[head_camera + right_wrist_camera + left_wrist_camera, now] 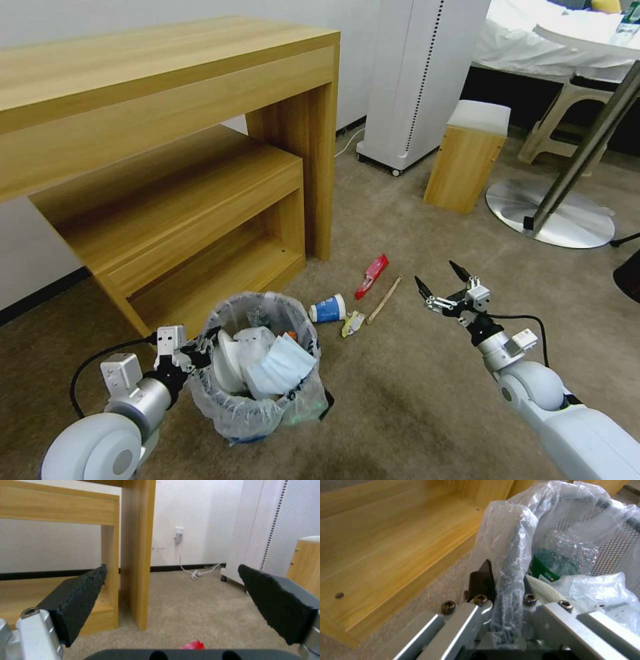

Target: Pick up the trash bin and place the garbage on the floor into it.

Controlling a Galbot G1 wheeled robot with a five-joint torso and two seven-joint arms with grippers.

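The trash bin [260, 373], a small round black mesh basket lined with a clear, crinkled plastic bag, stood on the short-pile beige carpet [413, 400] in front of the low wooden shelf unit [187, 227] that sat under the pale wood desk [153, 73]. The left pincer [197, 353] was clamped on the bin's near rim; in the left wrist view the black rim, wrapped in wrinkled film [510, 580], ran between the two dark fingers, one outside the wall and one inside. Inside the bin lay two white slippers [233, 360], a pleated pale blue mask [283, 363] on top, and a clear bottle with a green label [546, 567] seen through the plastic.

On the carpet just beyond the bin lay more garbage: a blue-and-white paper cup [327, 309] on its side, a small yellowish crumpled wrapper [353, 323] beside it, a thin wooden stick [385, 300], and a glossy red wrapper [372, 275] farther back.

The right pincer [440, 285] hung above the carpet to the right of the stick, its jaws spread wide and holding nothing. Its rough-textured black pads [80, 600] framed the desk leg [138, 555] in the right wrist view, with the tip of the red wrapper [193, 645] below.
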